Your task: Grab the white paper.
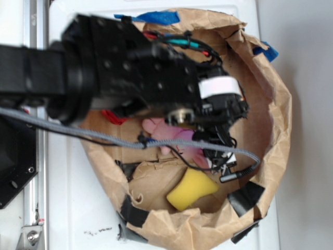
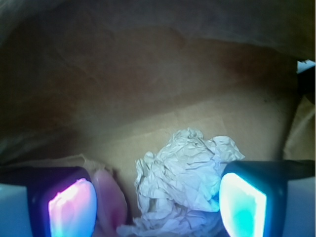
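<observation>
One white paper ball between fingers of gripper, jaws apart; crumpled, no clear long axis.

Setting: a robot test bench or lab, not a home. Evidence follows. A white counter carries a metal rail with bolted brackets along its left edge. A black robot arm with exposed coloured wiring and a grey braided cable reaches over the work area. The work area is a makeshift pen: a brown paper wall fixed down with black tape and blue tape. Inside lie loose test props, including a yellow sponge and a pink soft item. The wrist view shows lit sensor pads on the hand.
</observation>
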`<state>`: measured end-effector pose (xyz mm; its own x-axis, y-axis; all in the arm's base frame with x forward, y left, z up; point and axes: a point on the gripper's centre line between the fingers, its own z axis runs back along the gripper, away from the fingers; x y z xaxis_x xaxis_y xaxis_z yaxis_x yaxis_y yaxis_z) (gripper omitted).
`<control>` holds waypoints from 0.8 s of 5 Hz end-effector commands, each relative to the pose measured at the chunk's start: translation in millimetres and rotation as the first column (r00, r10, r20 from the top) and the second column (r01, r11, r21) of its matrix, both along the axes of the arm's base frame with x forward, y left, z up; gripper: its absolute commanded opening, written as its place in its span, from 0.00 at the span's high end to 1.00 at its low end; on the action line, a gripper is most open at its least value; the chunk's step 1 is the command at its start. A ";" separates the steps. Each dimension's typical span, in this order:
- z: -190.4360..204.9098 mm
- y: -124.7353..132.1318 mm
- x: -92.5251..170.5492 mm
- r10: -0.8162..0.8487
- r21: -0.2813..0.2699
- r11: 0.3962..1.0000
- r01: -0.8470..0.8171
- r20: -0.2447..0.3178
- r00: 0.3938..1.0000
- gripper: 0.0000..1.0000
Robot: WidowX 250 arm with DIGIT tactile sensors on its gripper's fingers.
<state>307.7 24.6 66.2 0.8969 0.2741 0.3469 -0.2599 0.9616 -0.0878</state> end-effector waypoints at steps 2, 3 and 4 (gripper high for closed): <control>-13.4 0.5 16.5 -0.025 0.086 0.996 0.024 0.016 1.000 0.00; -17.8 2.4 14.8 -0.020 0.099 0.995 0.019 0.009 1.000 1.00; -16.7 3.2 14.8 -0.023 0.098 0.995 0.021 0.017 1.000 1.00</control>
